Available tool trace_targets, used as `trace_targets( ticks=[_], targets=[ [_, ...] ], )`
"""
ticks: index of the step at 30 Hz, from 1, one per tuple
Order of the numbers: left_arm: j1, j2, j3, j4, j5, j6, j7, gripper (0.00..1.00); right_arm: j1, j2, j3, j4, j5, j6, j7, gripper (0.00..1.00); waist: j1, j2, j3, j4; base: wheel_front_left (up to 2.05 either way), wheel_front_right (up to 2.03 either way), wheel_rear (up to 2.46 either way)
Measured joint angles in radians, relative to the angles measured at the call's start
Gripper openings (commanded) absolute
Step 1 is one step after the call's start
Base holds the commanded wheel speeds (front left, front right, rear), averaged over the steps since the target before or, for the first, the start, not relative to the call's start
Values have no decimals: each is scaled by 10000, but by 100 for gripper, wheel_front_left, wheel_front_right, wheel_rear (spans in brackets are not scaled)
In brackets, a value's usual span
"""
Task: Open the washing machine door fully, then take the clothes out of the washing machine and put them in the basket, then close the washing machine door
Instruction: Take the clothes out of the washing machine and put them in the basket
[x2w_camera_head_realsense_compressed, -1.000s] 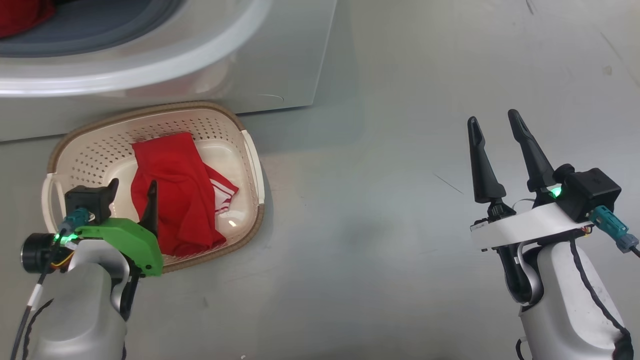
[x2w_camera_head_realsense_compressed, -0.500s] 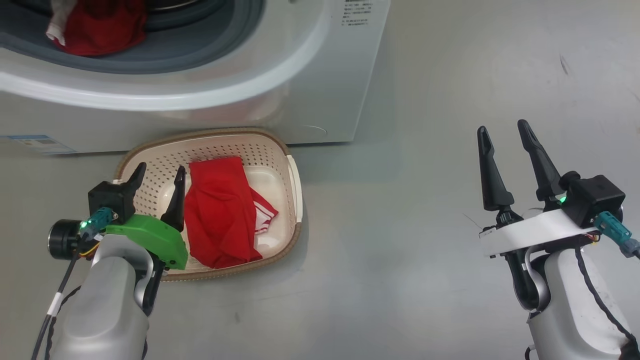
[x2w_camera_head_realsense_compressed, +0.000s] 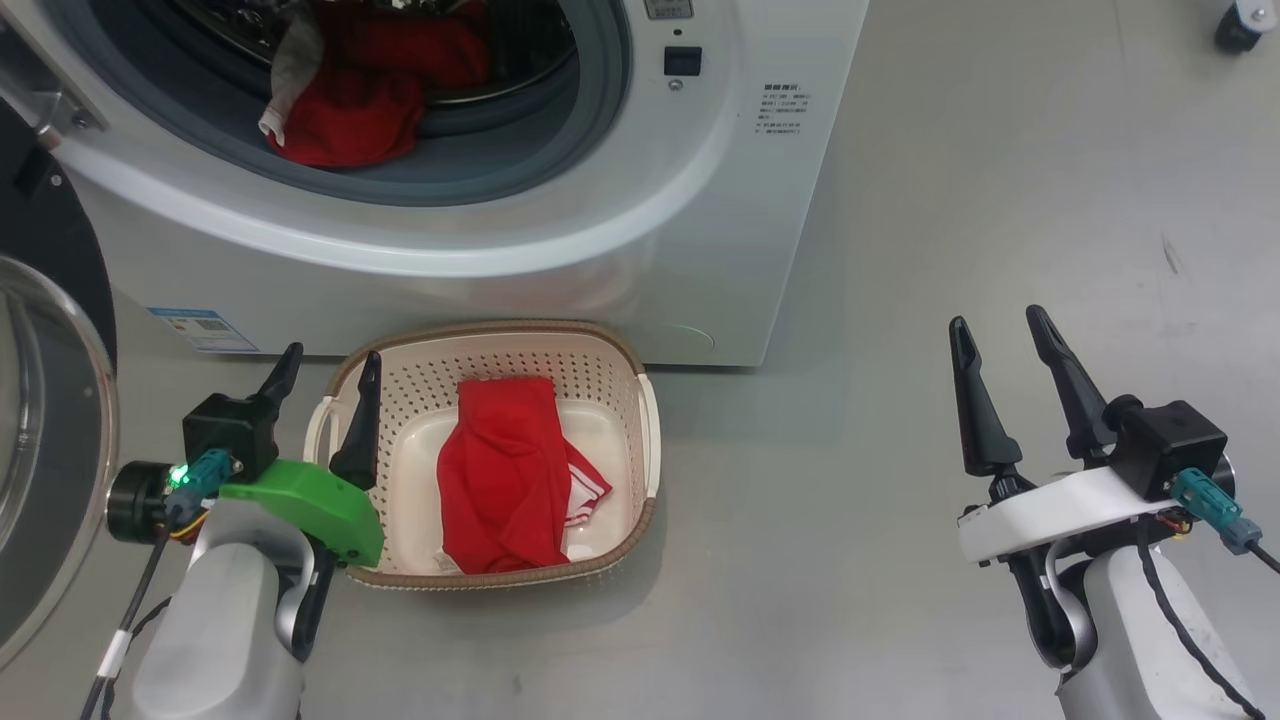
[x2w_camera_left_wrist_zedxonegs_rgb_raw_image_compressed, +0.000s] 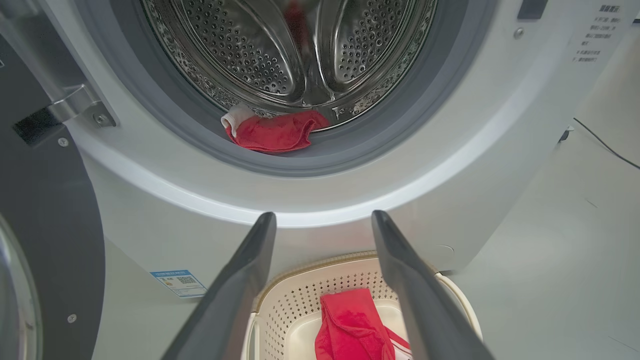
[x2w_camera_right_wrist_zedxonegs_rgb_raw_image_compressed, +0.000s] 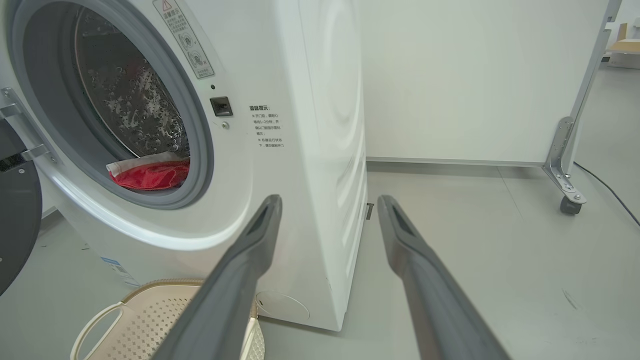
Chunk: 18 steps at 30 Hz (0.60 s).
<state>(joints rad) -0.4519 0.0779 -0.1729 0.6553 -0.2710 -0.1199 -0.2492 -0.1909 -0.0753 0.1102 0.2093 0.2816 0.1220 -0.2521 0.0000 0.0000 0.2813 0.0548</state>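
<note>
The head camera has tipped upward since a second ago, so the drum opening and the door are now in sight. Against the basket, the left gripper (x2w_camera_head_realsense_compressed: 332, 352) has drawn off from above the red cloth to the basket's left end. Its jaws stand wide apart and hold nothing. In the head view one finger crosses the white handle there, though contact cannot be judged. In the left wrist view the same left gripper (x2w_camera_left_wrist_zedxonegs_rgb_raw_image_compressed: 322, 214) points at the machine's front, with the basket low between its fingers.

The right gripper (x2w_camera_head_realsense_compressed: 997, 316) hangs over bare floor (x2w_camera_head_realsense_compressed: 900, 250), well apart from the basket. Its jaws are equally wide apart and also empty.

The basket (x2w_camera_head_realsense_compressed: 500, 328) sits on the floor just in front of the washing machine (x2w_camera_head_realsense_compressed: 700, 250). One red garment (x2w_camera_head_realsense_compressed: 500, 470) lies crumpled inside it, with white striped trim showing on its right side.

A blue sticker (x2w_camera_head_realsense_compressed: 203, 328) marks the lower front of the machine beyond the basket. More clothes (x2w_camera_head_realsense_compressed: 345, 120), red with a pale edge, lie at the bottom of the steel drum, spilling onto the grey rubber ring.

The washing machine door (x2w_camera_head_realsense_compressed: 60, 250) stands swung open at the robot's left, its glass bowl at the picture's edge.

In the right wrist view a white wall (x2w_camera_right_wrist_zedxonegs_rgb_raw_image_compressed: 475, 75) and a wheeled metal frame (x2w_camera_right_wrist_zedxonegs_rgb_raw_image_compressed: 565, 170) stand behind the machine.
</note>
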Motion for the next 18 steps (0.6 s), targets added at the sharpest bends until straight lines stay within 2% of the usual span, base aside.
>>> trace_targets(
  ticks=[18],
  targets=[
    [1546,-58,709,-1611,-198,58,-17,100,629,15,13,67,79,0,2,100,0,0,-1199,288,0,0,0]
  ],
)
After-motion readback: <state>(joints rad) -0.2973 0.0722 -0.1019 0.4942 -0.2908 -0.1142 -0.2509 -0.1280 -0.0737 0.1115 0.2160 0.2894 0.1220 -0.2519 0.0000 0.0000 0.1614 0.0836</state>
